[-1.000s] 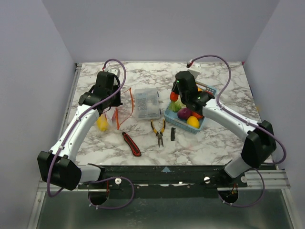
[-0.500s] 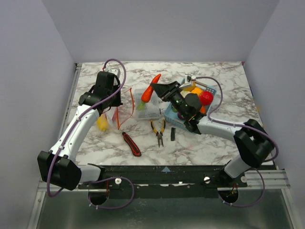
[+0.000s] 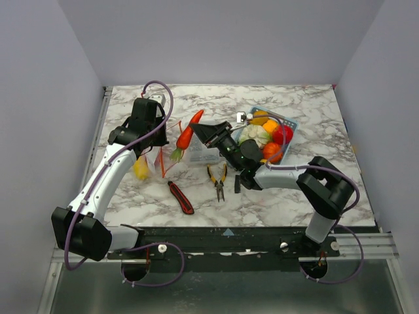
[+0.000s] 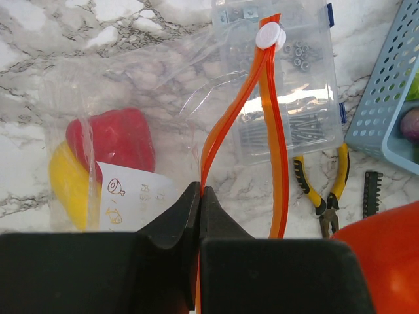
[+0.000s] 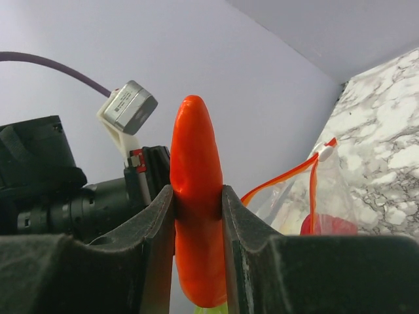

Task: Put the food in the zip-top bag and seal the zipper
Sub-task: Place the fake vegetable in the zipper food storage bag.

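Your left gripper (image 4: pixel 200 199) has its jaws together, pinched on the zipper (image 4: pixel 278 131) of the zip-top bag (image 4: pixel 124 78), at the bottom centre of the left wrist view. The strip's two halves stand apart there, joined only at the white slider (image 4: pixel 270 36) in the upper centre. Inside the bag, at the left of that view, a red piece (image 4: pixel 118 137) and a yellow piece (image 4: pixel 69 183) lie touching each other.

Your right gripper (image 5: pixel 196 209) is clamped on the carrot (image 3: pixel 188 133). In the top view the carrot sits left of centre, tilted with its green top toward the lower left, between the bag and the clear compartment box (image 4: pixel 308 85).

More food fills the light blue basket (image 3: pixel 292 124), right of centre. The pliers (image 3: pixel 218 180) and the utility knife (image 3: pixel 181 197) lie on the marble below the box.
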Tool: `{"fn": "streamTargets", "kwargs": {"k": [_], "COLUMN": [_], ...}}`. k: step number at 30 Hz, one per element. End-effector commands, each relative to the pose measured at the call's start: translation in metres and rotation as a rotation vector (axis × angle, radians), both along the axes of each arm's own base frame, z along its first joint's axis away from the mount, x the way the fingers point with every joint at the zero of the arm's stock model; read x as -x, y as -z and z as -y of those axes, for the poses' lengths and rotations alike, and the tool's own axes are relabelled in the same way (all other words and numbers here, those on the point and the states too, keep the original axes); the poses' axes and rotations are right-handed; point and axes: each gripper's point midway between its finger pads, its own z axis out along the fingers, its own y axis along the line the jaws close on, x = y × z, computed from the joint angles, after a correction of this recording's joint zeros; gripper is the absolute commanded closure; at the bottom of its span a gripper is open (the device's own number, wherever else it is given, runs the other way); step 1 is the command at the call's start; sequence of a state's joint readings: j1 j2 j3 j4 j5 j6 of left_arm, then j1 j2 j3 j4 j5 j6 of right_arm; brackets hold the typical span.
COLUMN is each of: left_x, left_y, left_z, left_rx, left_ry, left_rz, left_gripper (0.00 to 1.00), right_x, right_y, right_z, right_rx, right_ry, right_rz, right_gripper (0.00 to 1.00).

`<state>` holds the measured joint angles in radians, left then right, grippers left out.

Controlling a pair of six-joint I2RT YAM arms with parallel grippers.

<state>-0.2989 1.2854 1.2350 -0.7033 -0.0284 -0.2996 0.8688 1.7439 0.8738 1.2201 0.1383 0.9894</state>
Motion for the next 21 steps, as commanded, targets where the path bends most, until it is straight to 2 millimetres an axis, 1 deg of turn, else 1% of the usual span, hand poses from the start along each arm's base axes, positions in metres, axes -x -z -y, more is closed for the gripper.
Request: {"fn": "streamTargets", "kwargs": {"k": [1, 5, 8, 10, 14, 16, 18, 21], "left_x": [0.000, 0.000, 0.000, 0.000, 0.000, 0.000, 0.001, 0.001], "left_y": [-0.002, -0.002, -0.001, -0.002, -0.003, -0.004, -0.004, -0.005], "left_z": [0.005, 0.005, 0.004, 0.004, 0.005, 0.004, 0.005, 0.005], "left_rx": [0.021, 0.019, 0.019, 0.019, 0.021, 0.022, 0.024, 0.025], "left_ry": [0.014, 0.012, 0.012, 0.011, 0.012, 0.012, 0.013, 0.014], "left_rz": [0.010, 0.012, 0.011, 0.012, 0.015, 0.017, 0.017, 0.022], "left_gripper": [1.00, 1.00, 1.00, 1.00, 1.00, 1.00, 1.00, 1.00], "right_x": [-0.017, -0.031, -0.038, -0.035, -0.024, -0.018, -0.010, 0.000], "right_y": [-0.004, 0.010, 0.021, 0.024, 0.039, 0.046, 0.049, 0.053], "right_z": [-0.006, -0.011, -0.016, -0.020, -0.028, -0.031, -0.037, -0.045], "right_rx": [0.018, 0.045, 0.084, 0.103, 0.148, 0.165, 0.187, 0.227], "right_ry": [0.089, 0.146, 0.174, 0.175, 0.177, 0.172, 0.163, 0.142], "right_rz": [0.008, -0.076, -0.122, -0.123, -0.136, -0.141, -0.128, -0.115], "right_gripper": [1.00, 0.99, 0.99, 0.99, 0.97, 0.94, 0.87, 0.70]}}
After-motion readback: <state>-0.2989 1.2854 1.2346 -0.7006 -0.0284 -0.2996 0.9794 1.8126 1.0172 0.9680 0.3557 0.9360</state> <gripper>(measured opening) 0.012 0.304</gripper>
